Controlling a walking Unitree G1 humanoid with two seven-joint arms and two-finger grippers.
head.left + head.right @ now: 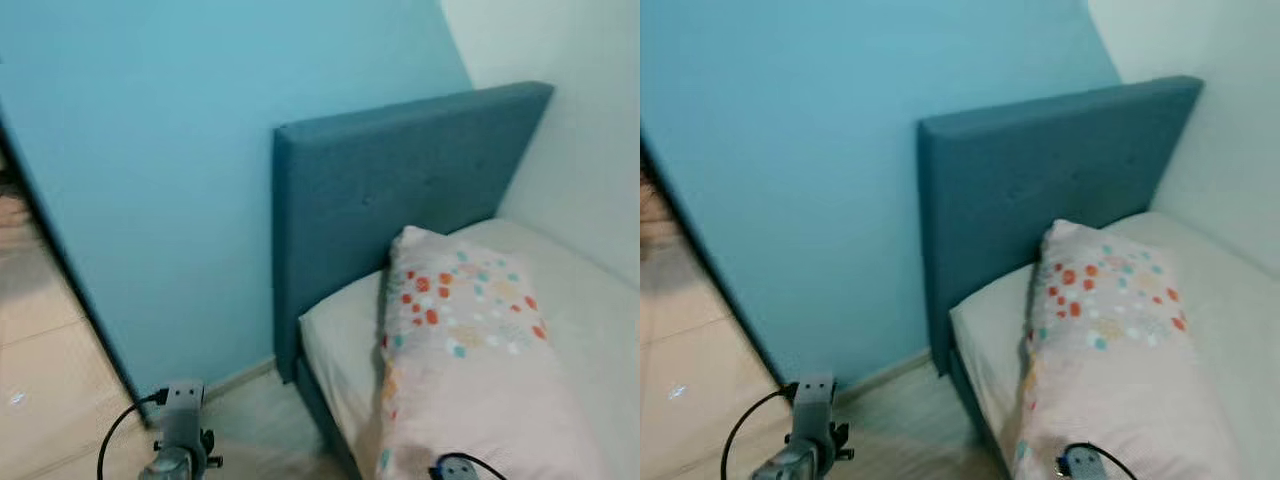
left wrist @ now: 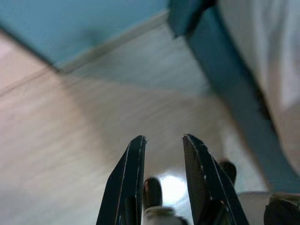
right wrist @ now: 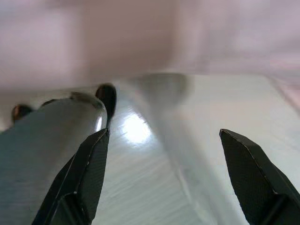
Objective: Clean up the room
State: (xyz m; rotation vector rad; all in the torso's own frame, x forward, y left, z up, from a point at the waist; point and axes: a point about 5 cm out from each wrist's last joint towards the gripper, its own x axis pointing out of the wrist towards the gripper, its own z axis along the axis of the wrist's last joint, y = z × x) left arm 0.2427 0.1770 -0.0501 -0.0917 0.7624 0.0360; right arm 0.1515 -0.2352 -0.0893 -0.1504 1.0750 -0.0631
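The pillow [image 1: 455, 340] lies lengthwise on the bed [image 1: 600, 300], its top end close to the blue headboard [image 1: 400, 200], probably the thing to straighten. It is pale pink, plump, with red, orange and teal dots near the headboard end. The left hand [image 2: 164, 161] hangs over the floor [image 2: 70, 154] beside the bed, fingers slightly apart, empty. The right hand [image 3: 164, 154] hangs low with fingers wide apart, empty.

A blue upholstered headboard [image 1: 400, 190] stands against a light blue wall [image 1: 180, 150], meeting a white wall [image 1: 590, 120] at the corner. The bed [image 1: 590, 300] carries a cream sheet. Pale wood-look floor [image 1: 50, 400] reflects a spot of light.
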